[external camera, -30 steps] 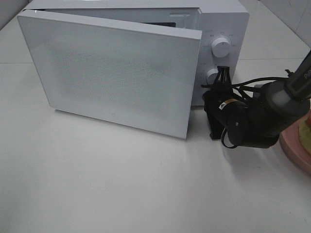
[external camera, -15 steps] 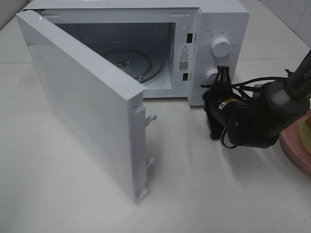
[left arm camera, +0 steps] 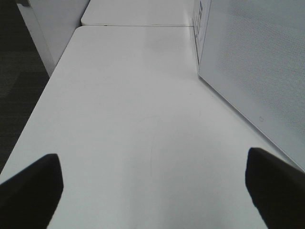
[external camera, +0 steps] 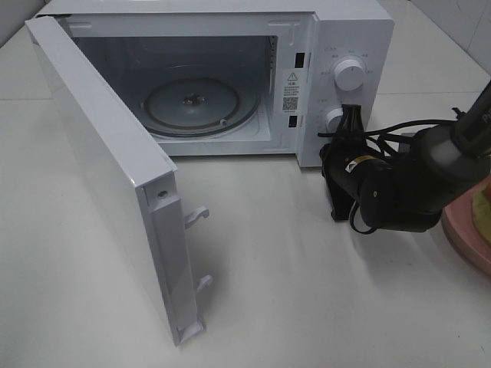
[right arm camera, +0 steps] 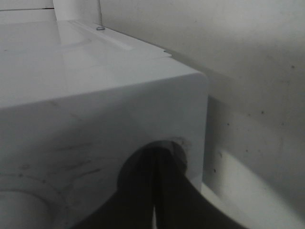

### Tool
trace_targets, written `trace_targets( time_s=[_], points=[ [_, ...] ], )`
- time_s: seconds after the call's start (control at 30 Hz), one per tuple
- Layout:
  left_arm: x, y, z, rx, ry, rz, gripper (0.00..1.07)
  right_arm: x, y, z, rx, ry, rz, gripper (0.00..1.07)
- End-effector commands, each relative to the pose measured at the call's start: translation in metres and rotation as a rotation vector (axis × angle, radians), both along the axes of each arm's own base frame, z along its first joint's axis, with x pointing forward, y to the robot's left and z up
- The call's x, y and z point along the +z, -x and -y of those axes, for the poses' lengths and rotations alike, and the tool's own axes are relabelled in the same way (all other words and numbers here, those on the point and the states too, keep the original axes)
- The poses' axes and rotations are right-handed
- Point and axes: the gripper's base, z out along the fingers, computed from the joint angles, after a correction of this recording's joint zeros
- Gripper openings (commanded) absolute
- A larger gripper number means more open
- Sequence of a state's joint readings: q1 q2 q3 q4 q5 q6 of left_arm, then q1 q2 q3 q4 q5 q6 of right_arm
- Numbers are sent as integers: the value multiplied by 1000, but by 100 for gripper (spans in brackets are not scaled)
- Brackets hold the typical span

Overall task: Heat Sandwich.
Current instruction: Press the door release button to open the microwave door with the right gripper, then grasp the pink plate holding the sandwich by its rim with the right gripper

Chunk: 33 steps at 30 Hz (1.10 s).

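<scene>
Right fingers (external camera: 352, 116), pinched together, touch the microwave's (external camera: 354, 31) door-release button (external camera: 334, 119), at three o'clock from its turntable (external camera: 201, 106). Left fingers (left arm camera: 28, 188) gape wide, empty, above the tabletop (left arm camera: 133, 119).

This looks like a robotics lab or test room with a kitchen task staged in it, not a home kitchen. A white microwave (external camera: 337, 46) stands with its door (external camera: 100, 176) open on a plain white desk (external camera: 307, 291). Right of the microwave, a black robot arm (external camera: 414, 184) trails loose cables. Behind the microwave to the right is a pale tiled surface (external camera: 453, 23). Past the desk edge on the microwave's door side, the floor (left arm camera: 19, 71) is dark and carpet-like.
</scene>
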State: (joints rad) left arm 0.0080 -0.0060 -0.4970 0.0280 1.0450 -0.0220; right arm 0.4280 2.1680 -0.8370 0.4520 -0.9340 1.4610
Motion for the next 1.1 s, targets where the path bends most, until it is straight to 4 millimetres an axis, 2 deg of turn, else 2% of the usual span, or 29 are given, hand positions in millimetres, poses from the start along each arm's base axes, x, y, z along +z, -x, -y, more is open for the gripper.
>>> trace_targets(
  time_s=[0.03, 0.67, 1.0, 1.1],
  points=[
    [0, 3, 0, 6, 2, 31, 98, 32, -21, 4, 3, -1, 218, 0],
    [0, 3, 0, 6, 2, 31, 98, 25, 38, 15, 170, 102, -105, 0],
    [0, 3, 0, 6, 2, 31, 98, 51, 68, 21, 309, 232, -235, 2],
    [0, 3, 0, 6, 2, 31, 98, 63, 80, 21, 444, 354, -304, 3]
  ],
)
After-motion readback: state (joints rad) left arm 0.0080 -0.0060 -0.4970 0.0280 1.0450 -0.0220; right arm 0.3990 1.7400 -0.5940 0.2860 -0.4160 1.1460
